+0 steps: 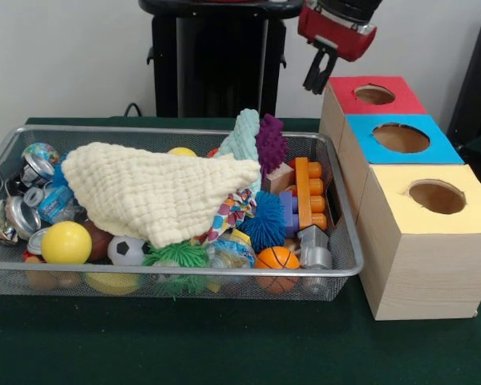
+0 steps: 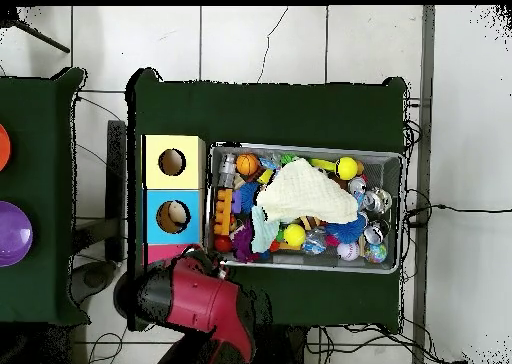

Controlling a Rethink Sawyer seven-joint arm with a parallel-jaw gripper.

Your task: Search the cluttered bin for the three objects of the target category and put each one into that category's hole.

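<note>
A wire bin (image 1: 337, 271) (image 2: 305, 148) holds mixed clutter under a cream cloth (image 1: 156, 192) (image 2: 298, 190). Showing around the cloth are a yellow ball (image 1: 66, 242), a small soccer ball (image 1: 127, 250), a mini basketball (image 1: 276, 258), a blue spiky ball (image 1: 266, 222), several cans (image 1: 20, 216) and orange and blue blocks (image 1: 309, 192). Right of the bin stand three boxes, each with a hole: red (image 1: 374, 95), blue (image 1: 401, 138), yellow (image 1: 437, 196). My gripper (image 1: 319, 79) hangs closed and empty above the red box's left edge. In the overhead view the arm (image 2: 205, 300) covers the red box.
A teal cloth (image 1: 242, 136) and a purple spiky toy (image 1: 270, 143) rise above the bin's far rim. A grey block (image 1: 314, 247) lies in the near right corner. In the overhead view a pale object shows inside the blue box's hole (image 2: 172, 215). Green felt (image 1: 224, 345) covers the table.
</note>
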